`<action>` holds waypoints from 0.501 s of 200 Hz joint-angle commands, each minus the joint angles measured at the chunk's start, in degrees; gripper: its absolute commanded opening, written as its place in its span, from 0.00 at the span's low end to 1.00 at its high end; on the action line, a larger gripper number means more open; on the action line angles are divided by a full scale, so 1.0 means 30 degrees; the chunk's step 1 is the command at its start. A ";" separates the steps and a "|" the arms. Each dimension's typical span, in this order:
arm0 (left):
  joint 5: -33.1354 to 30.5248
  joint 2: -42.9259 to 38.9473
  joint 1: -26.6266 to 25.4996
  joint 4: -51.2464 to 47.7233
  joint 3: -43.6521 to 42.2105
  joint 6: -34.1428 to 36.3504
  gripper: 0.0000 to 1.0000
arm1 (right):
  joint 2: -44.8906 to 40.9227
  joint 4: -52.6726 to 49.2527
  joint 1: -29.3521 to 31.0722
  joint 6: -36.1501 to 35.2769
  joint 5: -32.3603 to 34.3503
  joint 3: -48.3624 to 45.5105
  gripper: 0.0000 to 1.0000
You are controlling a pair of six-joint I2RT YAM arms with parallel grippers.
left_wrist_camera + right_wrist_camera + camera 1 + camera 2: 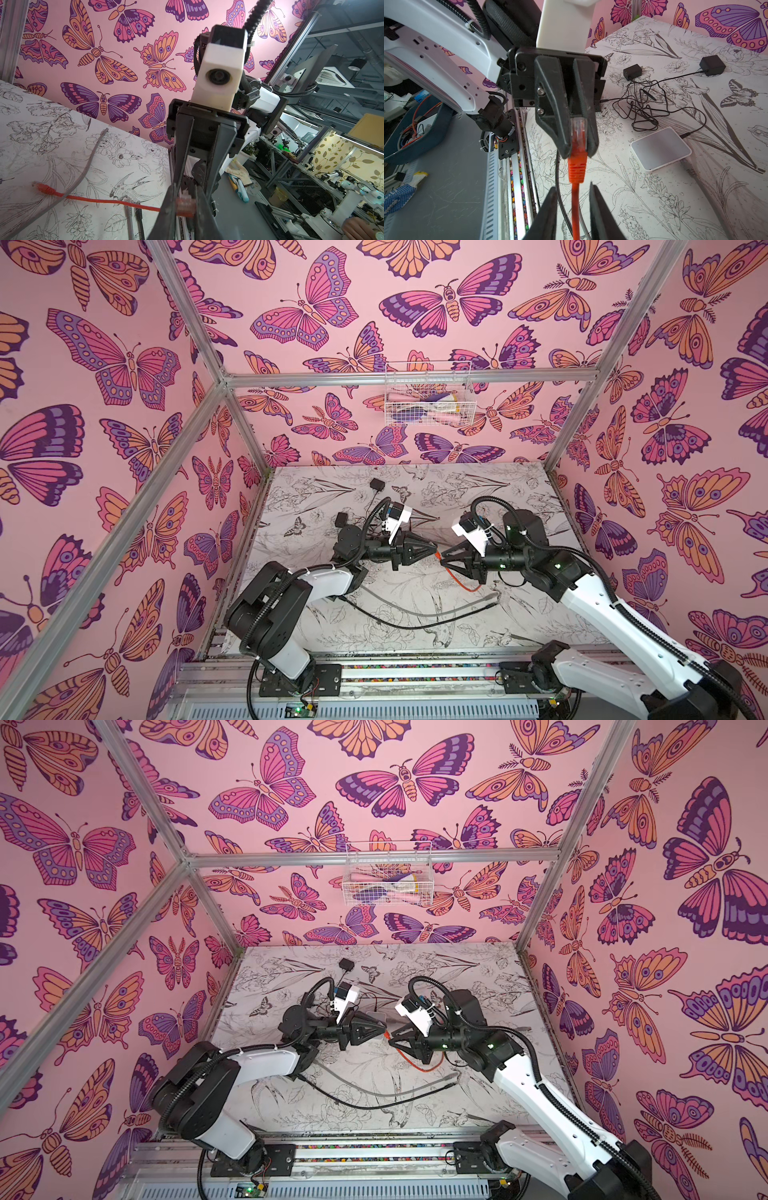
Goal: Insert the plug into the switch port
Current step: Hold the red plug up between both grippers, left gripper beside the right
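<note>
we count two black power adapters (pixel 632 71) (pixel 712 65) at the back left of the table (pixel 654 207), their thin leads tangled. one white switch (pixel 661 148) lies flat near them, and a grey cable meets its edge. at mid-table the left gripper (pixel 579 152) is clamped on the clear plug (pixel 579 128) of the one orange cable (pixel 575 207), held in the air apart from the switch. facing it, the right gripper (pixel 572 186) has its jaws parted either side of that cable. the cable's second plug (pixel 41 187) lies on the table, beside two grey cable ends (pixel 128 208) and one black cable end (pixel 138 214).
</note>
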 commanded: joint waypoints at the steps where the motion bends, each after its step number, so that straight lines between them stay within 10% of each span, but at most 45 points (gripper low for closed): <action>1: 0.0283 0.0181 0.0121 0.1049 0.0194 0.0032 0.00 | 0.0272 -0.0186 -0.0111 -0.0429 -0.0689 0.0526 0.27; 100: 0.0170 0.0084 -0.0078 0.1062 0.0139 0.0114 0.00 | 0.0708 0.0070 -0.0109 -0.0253 -0.0982 0.0455 0.10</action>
